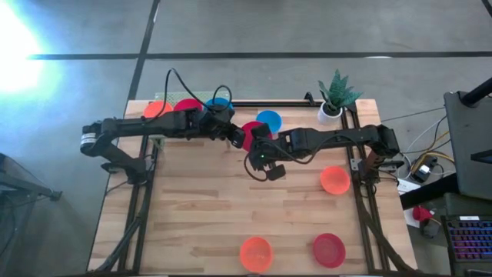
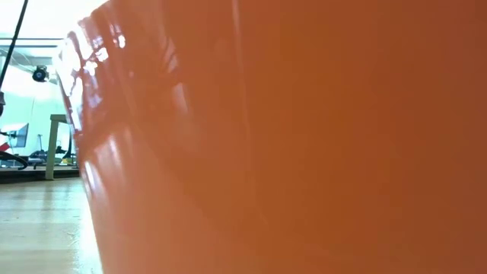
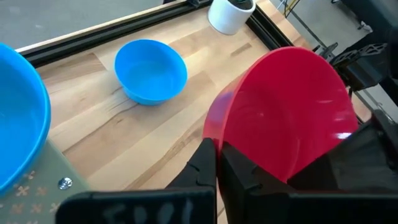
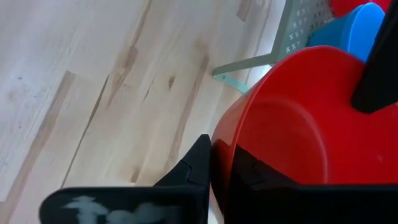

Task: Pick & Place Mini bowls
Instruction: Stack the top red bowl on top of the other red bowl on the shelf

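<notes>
A red mini bowl (image 1: 251, 131) sits between both grippers over the table's far middle. My left gripper (image 1: 237, 137) reaches in from the left and my right gripper (image 1: 257, 149) from the right; each is shut on this bowl. A blue bowl (image 1: 268, 121) rests on its base just beyond, also seen in the left wrist view (image 3: 151, 70). Orange (image 1: 157, 109), red (image 1: 187, 105) and blue (image 1: 218, 103) bowls stand along the far-left edge. Three more lie on the table: orange (image 1: 334, 180), orange (image 1: 256, 253) and red (image 1: 328, 250). My left gripper (image 3: 217, 171) pinches the red bowl's rim (image 3: 219, 134), one finger (image 3: 202, 163) outside the wall and one inside. It comes slanting down from the table's left. The bowl is tilted, its hollow facing the camera, lifted off the wood. My right gripper (image 4: 221, 171) holds the opposite rim (image 4: 219, 140) of the same bowl, one finger (image 4: 198, 160) outside and the other inside the hollow. It comes from the table's right. The left gripper's dark finger (image 4: 378, 68) shows on the bowl's other edge.
A white plant pot (image 1: 330, 112) stands at the far right corner. A grey perforated plate (image 4: 300, 28) lies under the far-left bowls. An orange bowl's wall (image 2: 304, 137) fills the low view. Bare wood spreads across the table's middle and near left.
</notes>
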Controlling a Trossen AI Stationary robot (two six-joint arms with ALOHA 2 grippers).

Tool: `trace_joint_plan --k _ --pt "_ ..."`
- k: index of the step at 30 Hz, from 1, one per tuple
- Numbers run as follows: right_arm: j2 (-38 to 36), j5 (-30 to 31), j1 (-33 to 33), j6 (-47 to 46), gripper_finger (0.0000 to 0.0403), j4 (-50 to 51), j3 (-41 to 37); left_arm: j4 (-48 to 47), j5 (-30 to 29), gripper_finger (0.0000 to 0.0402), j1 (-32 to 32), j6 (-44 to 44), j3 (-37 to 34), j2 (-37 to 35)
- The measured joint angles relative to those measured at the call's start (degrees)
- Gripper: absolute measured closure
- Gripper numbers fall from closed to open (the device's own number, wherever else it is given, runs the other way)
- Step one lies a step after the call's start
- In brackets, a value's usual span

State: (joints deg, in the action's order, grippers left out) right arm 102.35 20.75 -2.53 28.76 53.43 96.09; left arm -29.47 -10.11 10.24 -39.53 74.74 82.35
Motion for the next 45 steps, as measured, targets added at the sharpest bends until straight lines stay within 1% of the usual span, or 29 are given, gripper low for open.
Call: trace_joint_plan --k 9,14,19,21,24,28,32,38,41,45 --pt "-0.1 0.4 -0.3 -0.5 0.0324 -0.3 0.1 -0.1 -0.2 0.0401 0.1 0.1 -0.1 0.0" --pt "-0.1 0.6 -0.3 -2.9 0.0290 -0.2 0.1 -0.3 0.0 0.0401 0.5 -0.1 -0.1 0.0" --pt "-0.2 0.7 -0.4 -3.6 0.0266 -0.2 0.1 -0.5 -1.2 0.0401 1.3 -0.4 -0.1 0.0" --pt "-0.2 0.7 -0.4 -5.2 0.0260 0.0 0.5 -0.4 -1.3 0.0401 1.7 -0.4 -0.1 0.0" --pt "-0.3 0.6 -0.4 -8.1 0.0255 0.1 1.9 -0.3 -1.5 0.0401 2.3 -0.5 -0.1 0.0" --pt "-0.8 0.5 -0.5 -8.9 0.0252 0.2 3.9 -0.3 -1.9 0.0401 3.1 -0.5 -0.1 0.0" --pt "-2.5 0.4 -0.5 -9.6 0.0252 0.2 4.4 -0.2 -1.9 0.0401 4.0 -0.3 -0.1 0.0" --pt "-5.9 0.4 -0.5 -14.2 0.0256 0.4 4.4 -0.5 -1.3 0.0401 5.4 1.0 0.6 0.0" --pt "-7.2 0.4 -0.5 -15.0 0.0260 0.4 4.4 -2.7 -1.2 0.0401 6.4 2.3 2.1 -0.1" --pt "-8.5 0.3 -0.5 -14.9 0.0264 0.4 4.4 -9.0 -1.2 0.0401 8.6 4.7 5.7 -0.1"
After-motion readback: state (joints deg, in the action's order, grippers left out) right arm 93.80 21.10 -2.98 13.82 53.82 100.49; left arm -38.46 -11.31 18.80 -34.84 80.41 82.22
